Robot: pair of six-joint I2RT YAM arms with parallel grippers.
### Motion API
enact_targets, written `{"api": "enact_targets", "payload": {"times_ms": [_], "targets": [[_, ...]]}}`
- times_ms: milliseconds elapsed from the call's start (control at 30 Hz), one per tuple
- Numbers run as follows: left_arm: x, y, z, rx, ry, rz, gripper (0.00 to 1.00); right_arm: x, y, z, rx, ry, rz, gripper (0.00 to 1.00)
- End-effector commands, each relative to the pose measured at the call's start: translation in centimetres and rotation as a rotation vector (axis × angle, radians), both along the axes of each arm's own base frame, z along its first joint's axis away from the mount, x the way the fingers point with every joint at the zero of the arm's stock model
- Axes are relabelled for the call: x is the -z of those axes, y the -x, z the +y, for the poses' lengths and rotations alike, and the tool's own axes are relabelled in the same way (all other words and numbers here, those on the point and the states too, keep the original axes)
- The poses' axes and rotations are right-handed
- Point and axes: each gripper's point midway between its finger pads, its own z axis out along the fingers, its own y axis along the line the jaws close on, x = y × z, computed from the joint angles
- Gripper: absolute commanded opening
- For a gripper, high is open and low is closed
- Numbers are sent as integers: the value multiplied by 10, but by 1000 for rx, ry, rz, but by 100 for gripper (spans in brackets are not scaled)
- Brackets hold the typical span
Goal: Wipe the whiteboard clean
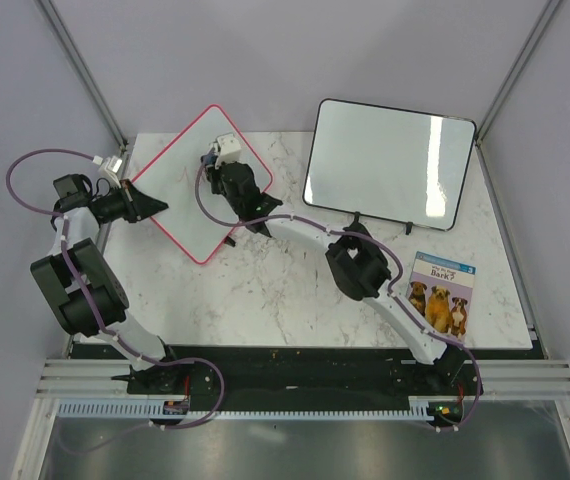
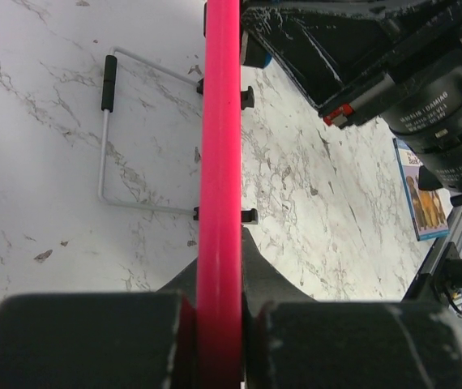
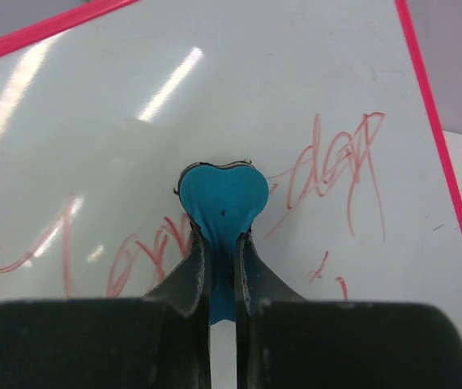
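Observation:
The whiteboard (image 1: 187, 190), white with a red-pink frame, is held tilted at the table's back left. My left gripper (image 1: 151, 205) is shut on its left corner; in the left wrist view the red frame (image 2: 219, 154) runs up between the fingers (image 2: 219, 324). My right gripper (image 1: 225, 163) is shut on a blue eraser (image 3: 222, 198), whose far end is against the board's face (image 3: 215, 89). Faint red handwriting (image 3: 338, 162) shows on both sides of the eraser.
A larger black-framed whiteboard (image 1: 390, 165) stands at the back right. A book with dogs on its cover (image 1: 441, 292) lies at the right front. The red board's wire stand (image 2: 105, 146) rests on the marble table (image 1: 285, 290).

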Motion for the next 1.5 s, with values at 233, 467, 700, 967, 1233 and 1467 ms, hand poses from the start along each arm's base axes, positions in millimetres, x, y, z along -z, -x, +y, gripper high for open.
{"api": "enact_targets", "payload": {"times_ms": [233,467,700,967,1233,1467], "targets": [[19,18,-34,153,-79,-28,2,36,157,112,-504,41,34,0],[17,21,-34,160,-99,-32,2,42,78,65,-241,-68,88,0],[11,22,-34,168,-105,-38,2,63,-11,-20,48,-184,188,0],[6,24,-35,173,-109,-43,2,94,-45,-62,216,-160,280,0],[7,25,-35,177,-106,-41,2,85,2,-4,-100,-91,279,0],[9,30,-39,191,-107,-48,2,47,99,65,-372,59,149,0]]}}
